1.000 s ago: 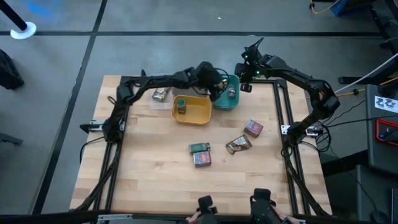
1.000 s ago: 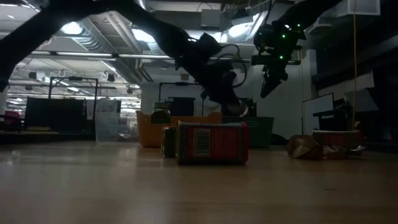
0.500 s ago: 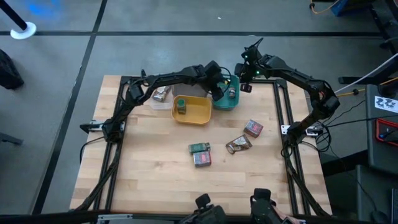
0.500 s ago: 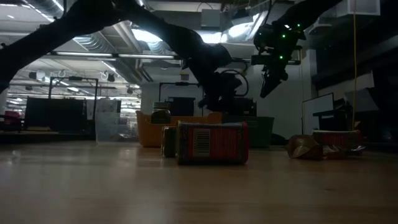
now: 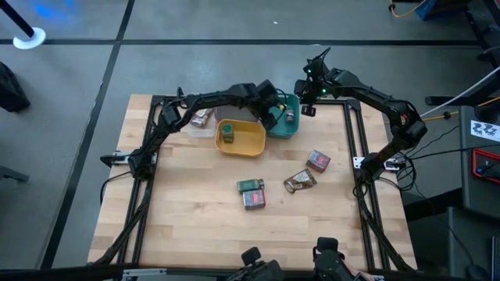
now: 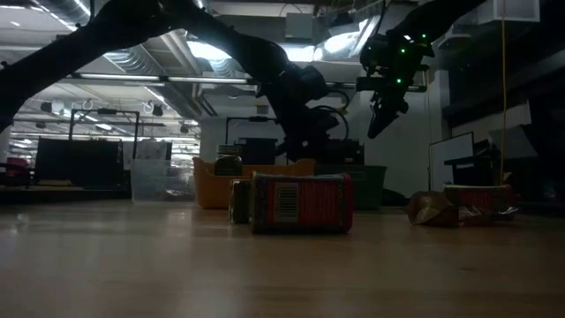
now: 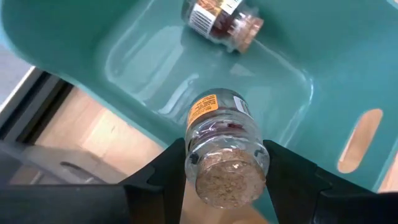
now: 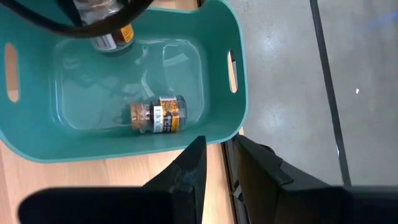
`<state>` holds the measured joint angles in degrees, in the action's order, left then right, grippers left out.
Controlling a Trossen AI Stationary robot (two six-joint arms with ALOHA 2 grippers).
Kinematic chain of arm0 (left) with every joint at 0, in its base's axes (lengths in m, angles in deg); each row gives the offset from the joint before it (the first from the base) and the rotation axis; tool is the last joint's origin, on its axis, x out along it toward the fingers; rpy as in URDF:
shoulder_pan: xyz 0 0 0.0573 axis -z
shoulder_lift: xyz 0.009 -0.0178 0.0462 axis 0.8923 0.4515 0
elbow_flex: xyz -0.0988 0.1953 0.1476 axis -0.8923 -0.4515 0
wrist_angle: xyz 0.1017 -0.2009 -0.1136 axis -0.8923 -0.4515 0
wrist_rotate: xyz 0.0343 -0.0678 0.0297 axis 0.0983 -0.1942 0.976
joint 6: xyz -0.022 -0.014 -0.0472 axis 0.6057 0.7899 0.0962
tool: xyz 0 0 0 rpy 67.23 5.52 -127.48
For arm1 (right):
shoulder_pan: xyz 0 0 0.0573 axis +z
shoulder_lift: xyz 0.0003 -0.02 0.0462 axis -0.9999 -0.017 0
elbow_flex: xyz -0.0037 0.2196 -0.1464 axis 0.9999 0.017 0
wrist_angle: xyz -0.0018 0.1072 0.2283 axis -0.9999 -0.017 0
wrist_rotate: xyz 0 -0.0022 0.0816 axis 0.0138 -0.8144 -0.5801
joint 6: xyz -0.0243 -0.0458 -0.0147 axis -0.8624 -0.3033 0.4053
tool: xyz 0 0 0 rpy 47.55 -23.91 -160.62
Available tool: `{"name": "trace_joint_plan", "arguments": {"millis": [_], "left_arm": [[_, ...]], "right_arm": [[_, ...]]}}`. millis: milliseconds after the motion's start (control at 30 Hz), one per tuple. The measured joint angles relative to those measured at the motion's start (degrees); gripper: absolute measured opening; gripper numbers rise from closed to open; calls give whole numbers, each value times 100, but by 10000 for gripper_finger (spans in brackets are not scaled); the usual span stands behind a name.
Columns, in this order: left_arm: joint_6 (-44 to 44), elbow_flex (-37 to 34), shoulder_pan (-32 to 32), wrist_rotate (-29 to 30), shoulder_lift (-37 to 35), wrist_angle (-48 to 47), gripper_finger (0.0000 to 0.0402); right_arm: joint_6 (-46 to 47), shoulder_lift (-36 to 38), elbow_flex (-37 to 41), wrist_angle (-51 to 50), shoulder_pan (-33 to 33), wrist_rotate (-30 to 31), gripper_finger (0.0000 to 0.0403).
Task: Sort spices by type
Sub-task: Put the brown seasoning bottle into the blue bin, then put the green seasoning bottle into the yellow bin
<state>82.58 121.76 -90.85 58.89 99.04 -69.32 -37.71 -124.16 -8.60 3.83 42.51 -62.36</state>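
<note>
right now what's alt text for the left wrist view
The left gripper holds a cork-topped glass spice jar over a teal tray. A second, similar jar lies on its side inside the tray.

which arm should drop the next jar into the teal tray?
Left. Its claw already grips a clear cork-topped jar over the teal plastic tray, where a matching jar lies. The right claw hangs beside the tray, holding nothing.

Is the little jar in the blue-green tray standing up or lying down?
Lying down. The jar rests on its side on the teal tray floor, cork end sideways.
</note>
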Motion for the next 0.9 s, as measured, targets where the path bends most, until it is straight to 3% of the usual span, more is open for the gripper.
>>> {"name": "trace_joint_plan", "arguments": {"millis": [233,567,900], "left_arm": [[-455,-2,52,11,0,75,171],[-916,-2,196,256,0,496,214],[-903,30,227,280,-41,746,212]], "right_arm": [[0,-2,0,0,0,-44,83],[24,-2,0,-2,0,-46,83],[44,-2,0,-188,0,-44,83]]}}
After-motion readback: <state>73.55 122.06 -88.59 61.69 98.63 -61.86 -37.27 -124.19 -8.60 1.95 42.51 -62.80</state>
